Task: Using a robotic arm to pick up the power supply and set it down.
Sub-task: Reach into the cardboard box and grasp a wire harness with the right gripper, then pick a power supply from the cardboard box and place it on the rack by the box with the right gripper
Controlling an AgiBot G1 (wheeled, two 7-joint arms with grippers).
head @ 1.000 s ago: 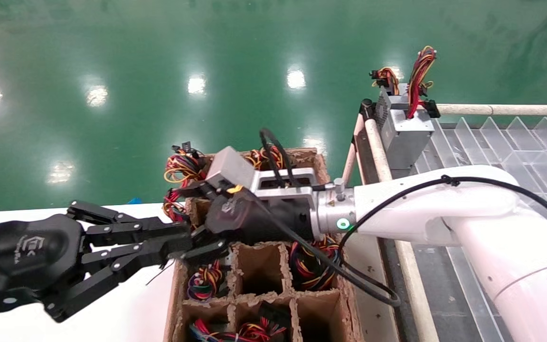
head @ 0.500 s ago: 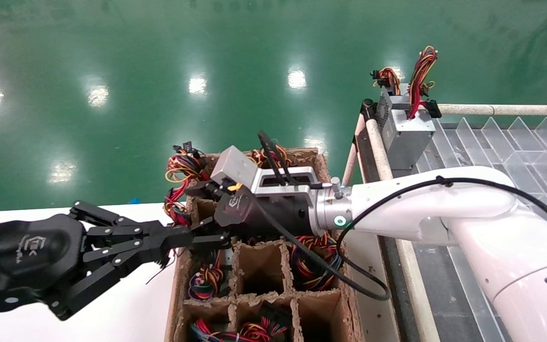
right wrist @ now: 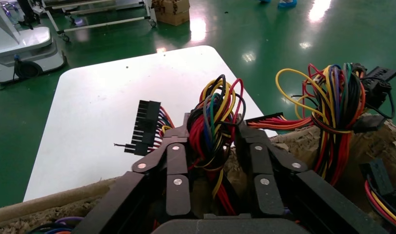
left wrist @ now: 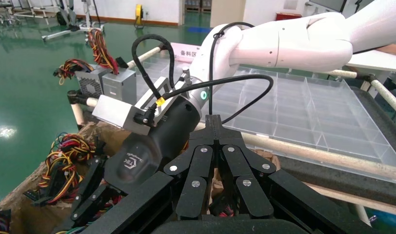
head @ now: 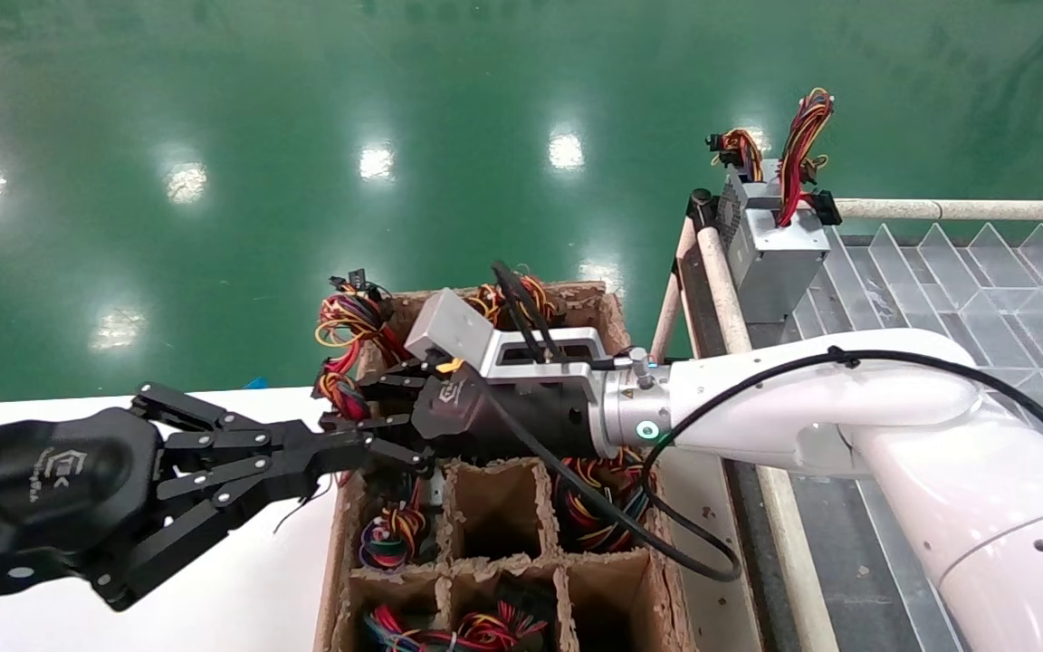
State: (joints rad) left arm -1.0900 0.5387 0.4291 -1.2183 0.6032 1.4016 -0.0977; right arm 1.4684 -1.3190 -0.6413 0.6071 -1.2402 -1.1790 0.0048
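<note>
My right gripper (head: pixel 340 407) reaches over the far-left cell of a cardboard carton (head: pixel 496 569). Its fingers are closing on a bundle of red, yellow and black wires (right wrist: pixel 213 114) of a power supply; the metal box itself is hidden down in the cell. In the right wrist view the right gripper (right wrist: pixel 213 122) has the wires filling the gap between both pads. My left gripper (head: pixel 354 442) lies shut and empty at the carton's left edge, higher than the right one. Two other silver power supplies stand on the rack's far corner, also seen in the left wrist view (left wrist: pixel 106 85).
Other carton cells hold more coloured wire bundles (head: pixel 390 534); one middle cell (head: pixel 494 512) is bare. A white table (head: pixel 241 580) lies left of the carton. At the right is a rack with a clear divided tray (head: pixel 938 272) and pale rails (head: pixel 721 290).
My right gripper has sunk slightly and shifted a little, and its fingers have narrowed round the wire bundle. The left gripper's fingers have come together.
</note>
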